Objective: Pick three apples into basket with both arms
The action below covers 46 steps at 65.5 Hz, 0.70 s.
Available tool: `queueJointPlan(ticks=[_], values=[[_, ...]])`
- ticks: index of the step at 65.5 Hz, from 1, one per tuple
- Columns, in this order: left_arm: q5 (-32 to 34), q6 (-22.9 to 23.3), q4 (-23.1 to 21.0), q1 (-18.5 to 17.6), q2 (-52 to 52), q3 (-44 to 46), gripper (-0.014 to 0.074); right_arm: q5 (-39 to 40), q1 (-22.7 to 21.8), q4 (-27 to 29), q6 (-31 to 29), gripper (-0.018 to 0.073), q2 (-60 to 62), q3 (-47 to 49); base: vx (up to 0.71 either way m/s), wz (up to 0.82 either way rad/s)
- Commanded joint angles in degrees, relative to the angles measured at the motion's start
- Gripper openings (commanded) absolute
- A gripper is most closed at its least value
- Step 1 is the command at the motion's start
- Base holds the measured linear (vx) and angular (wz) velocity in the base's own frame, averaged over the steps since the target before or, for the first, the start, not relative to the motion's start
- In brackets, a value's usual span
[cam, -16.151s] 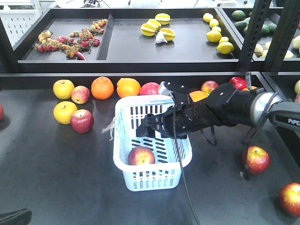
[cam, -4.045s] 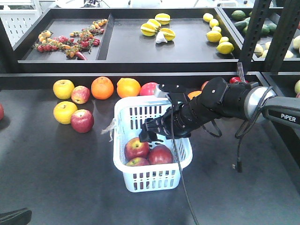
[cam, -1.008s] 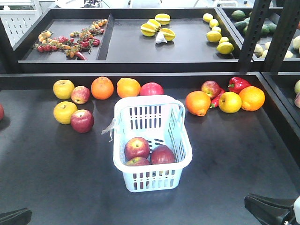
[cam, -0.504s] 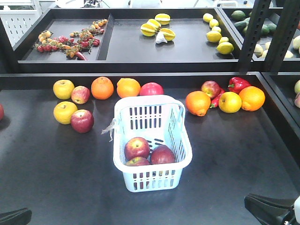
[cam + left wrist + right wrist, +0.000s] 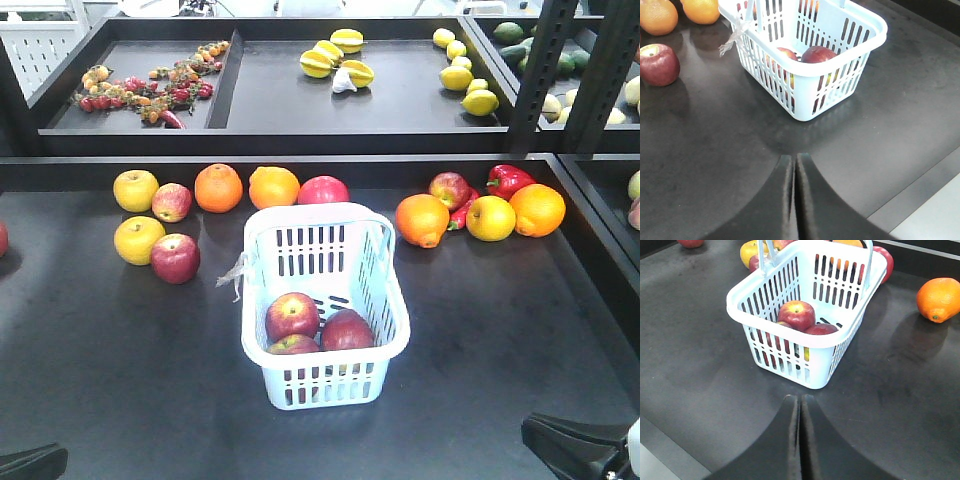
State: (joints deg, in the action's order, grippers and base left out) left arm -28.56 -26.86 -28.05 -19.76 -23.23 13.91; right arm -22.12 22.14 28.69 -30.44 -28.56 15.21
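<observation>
Three apples (image 5: 293, 316) lie inside the white slotted basket (image 5: 383, 262), which stands near the middle of the black counter (image 5: 120, 370). In the front view the basket's own centre serves as the clock reference: one apple sits at 9 o'clock, one (image 5: 347, 330) at 4 o'clock, and a third (image 5: 293, 346) at 7 o'clock against the near wall, largely hidden by the rim. All three touch one another. Their skin is dark red; the 9 o'clock apple shows a yellowish flush around the stem dimple, and the right wrist view confirms this on its upper apple (image 5: 796, 314).

The left fingers (image 5: 793, 200) are pressed together with no gap and hold nothing; they sit over bare counter at 8 o'clock from the basket. The right fingers (image 5: 800, 440) are likewise closed flat against each other, empty, at 6 o'clock from the basket in their own view.

Outside the basket, a loose red apple (image 5: 175, 258) rests at 9 o'clock from it, touching a yellow apple (image 5: 138, 239). Two oranges (image 5: 218, 187) lie at 11 o'clock along the counter's far edge. A further orange (image 5: 422, 220) lies at 2 o'clock, beside a red pepper (image 5: 510, 180).
</observation>
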Motion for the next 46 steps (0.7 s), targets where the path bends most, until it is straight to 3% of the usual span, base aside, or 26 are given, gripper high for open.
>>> queueJointPlan(ticks=[1,46], values=[[3.5,0.6,-1.5,-0.3,-0.4,1.3,-0.0006,3.2,-0.4,0.2,-0.1,-0.0005,-0.2,1.6,0.00,0.00],[3.5,0.6,-1.7,-0.3,-0.4,1.3,-0.0006,3.2,-0.4,0.2,-0.1,-0.0005,-0.2,1.6,0.00,0.00]])
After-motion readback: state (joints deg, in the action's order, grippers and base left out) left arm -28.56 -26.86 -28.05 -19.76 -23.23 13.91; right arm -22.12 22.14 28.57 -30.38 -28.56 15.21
